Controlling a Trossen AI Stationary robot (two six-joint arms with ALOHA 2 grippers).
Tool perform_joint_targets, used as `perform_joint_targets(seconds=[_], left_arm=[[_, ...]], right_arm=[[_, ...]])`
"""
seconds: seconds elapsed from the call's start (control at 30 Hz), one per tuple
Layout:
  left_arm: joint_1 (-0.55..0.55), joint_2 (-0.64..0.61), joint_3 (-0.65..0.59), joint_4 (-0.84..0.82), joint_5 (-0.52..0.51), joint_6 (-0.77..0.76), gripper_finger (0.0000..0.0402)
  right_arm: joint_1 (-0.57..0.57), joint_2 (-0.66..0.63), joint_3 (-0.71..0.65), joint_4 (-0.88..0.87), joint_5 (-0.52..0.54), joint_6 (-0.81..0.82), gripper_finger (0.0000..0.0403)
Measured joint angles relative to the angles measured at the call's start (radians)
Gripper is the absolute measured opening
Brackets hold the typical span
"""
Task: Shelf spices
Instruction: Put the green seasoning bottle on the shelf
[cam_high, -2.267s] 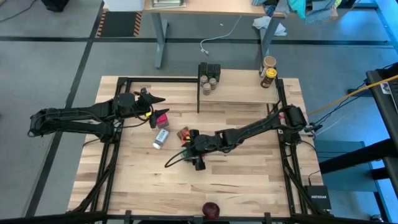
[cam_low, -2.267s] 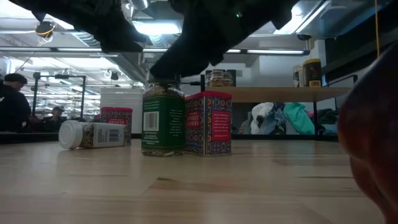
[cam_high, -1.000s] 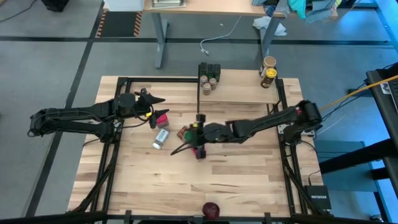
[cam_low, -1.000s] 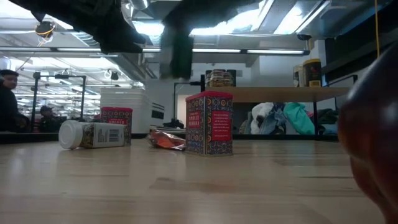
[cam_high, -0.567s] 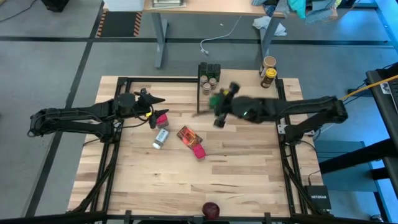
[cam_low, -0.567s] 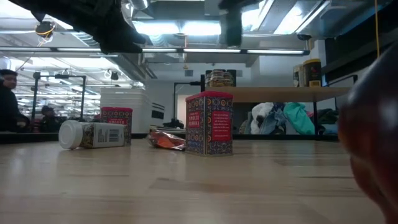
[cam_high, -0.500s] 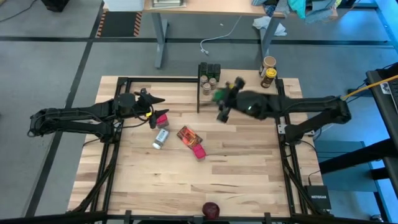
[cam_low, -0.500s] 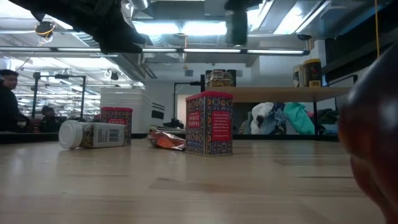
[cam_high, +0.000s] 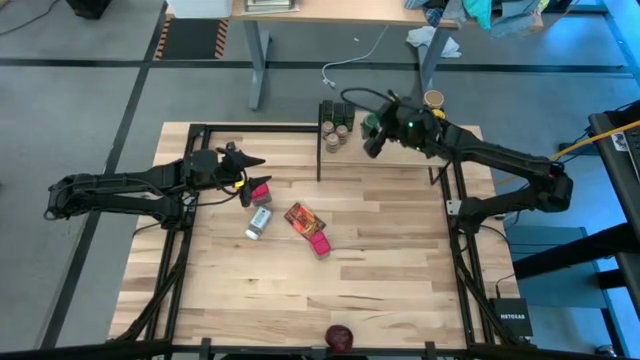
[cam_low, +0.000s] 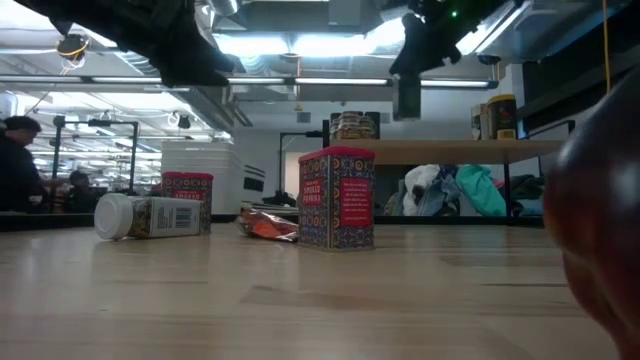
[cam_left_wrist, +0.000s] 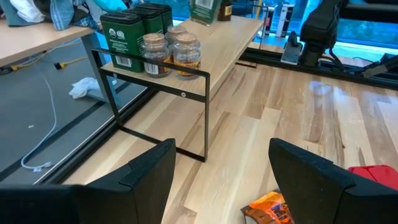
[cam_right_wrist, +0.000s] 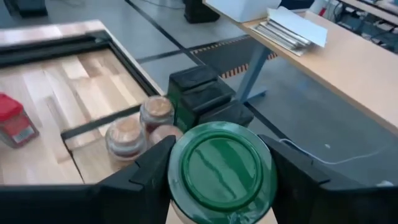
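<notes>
My right gripper is shut on a green-lidded jar and holds it in the air over the left part of the shelf, beside a cluster of jars and dark tins standing there. My left gripper hovers open over the table's left side, above a pink-red box. On the tabletop lie a white-capped bottle on its side, an orange-red packet and another pink-red box. My right gripper pinches the jar between its two fingers, one on each side of the body just under the green lid. The fingers come from the table's right side, slanting slightly down. The jar hangs about upright, clear of the shelf board.
Two more jars stand at the shelf's right end. A dark red round thing sits at the table's near edge and fills the right of the low view. Black frame rails run along the table's left and right sides.
My right gripper has carried the green-lidded jar from the middle of the table up and toward the far edge, swinging rightward and rolling as it went; the jar now hangs over the shelf. The packet and pink-red box it left behind stay in place.
</notes>
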Motion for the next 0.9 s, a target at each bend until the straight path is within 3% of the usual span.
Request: perform_joint_targets(seconds=[0.33, 0.9], left_arm=[[0.001, 0.0, 0.0, -0.012, 0.0, 0.0, 0.0251], [-0.001, -0.005, 0.0, -0.006, 0.0, -0.025, 0.0251]], right_arm=[[-0.084, 0.004, -0.003, 0.006, -0.053, 0.038, 0.0206], [-0.089, 0.042, -0.003, -0.008, -0.091, 0.042, 0.0206]])
